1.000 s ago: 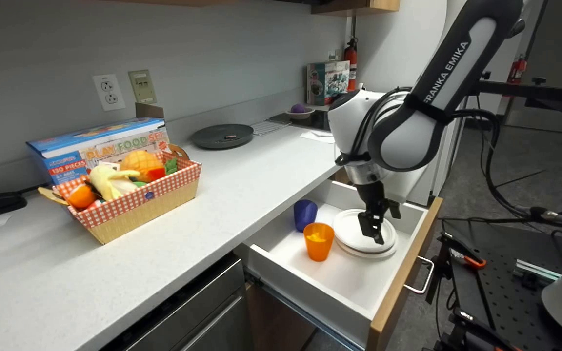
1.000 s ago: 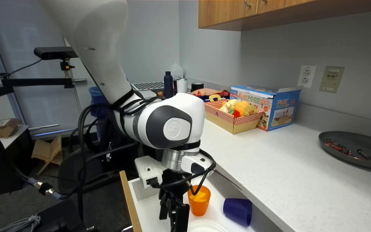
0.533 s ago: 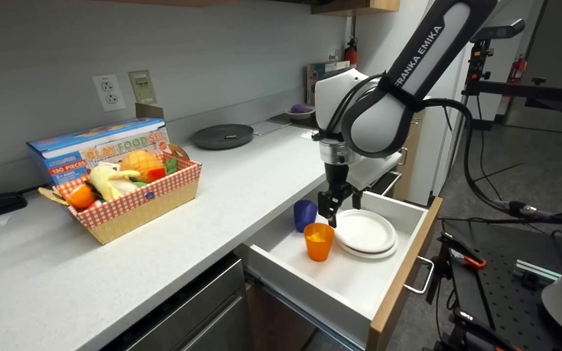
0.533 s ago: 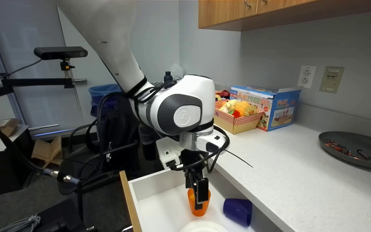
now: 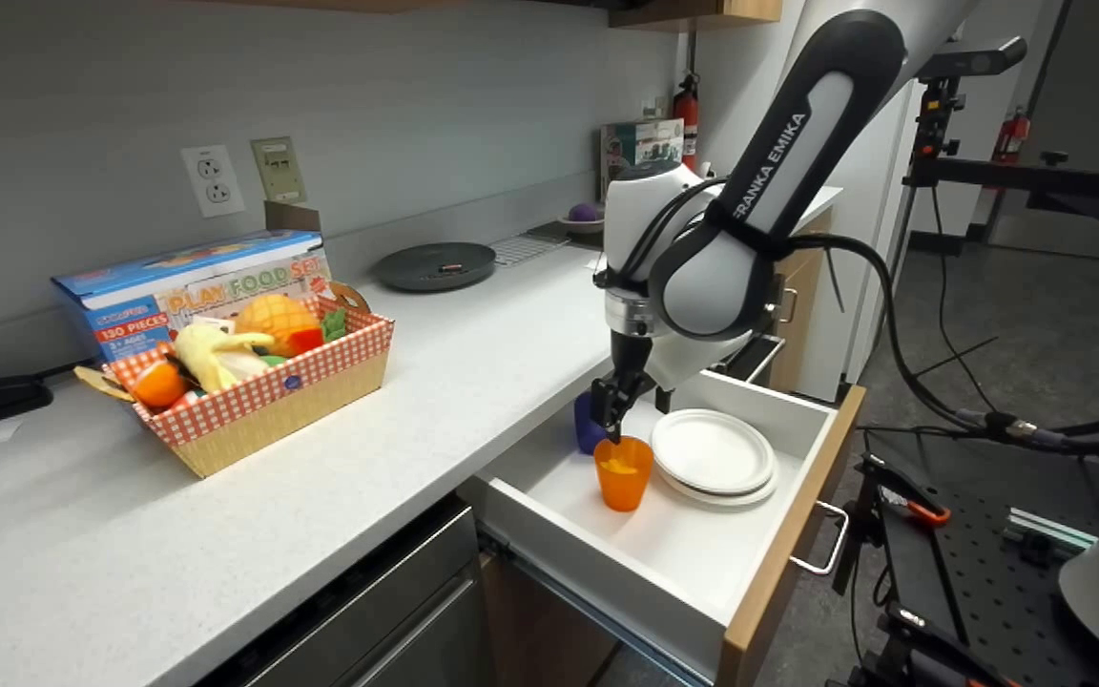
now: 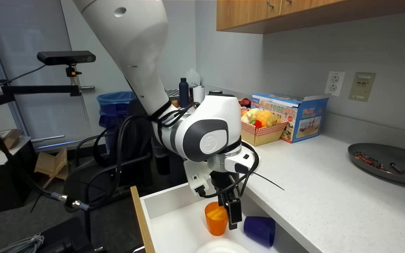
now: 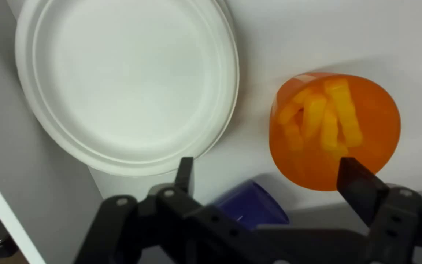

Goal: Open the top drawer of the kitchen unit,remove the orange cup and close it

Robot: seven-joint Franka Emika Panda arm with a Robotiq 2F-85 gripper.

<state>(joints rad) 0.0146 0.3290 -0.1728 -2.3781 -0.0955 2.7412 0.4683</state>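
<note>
While the drawer stands pulled out, the gripper hangs near the orange cup, jaws well apart, grasping nothing. Cup upright, yellow pieces inside.

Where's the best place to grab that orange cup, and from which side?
Probably by its rim, coming from above: the orange cup stands upright, mouth up, and the yellow sticks inside lie below the rim, seemingly leaving the open end effector room to pinch it.
</note>
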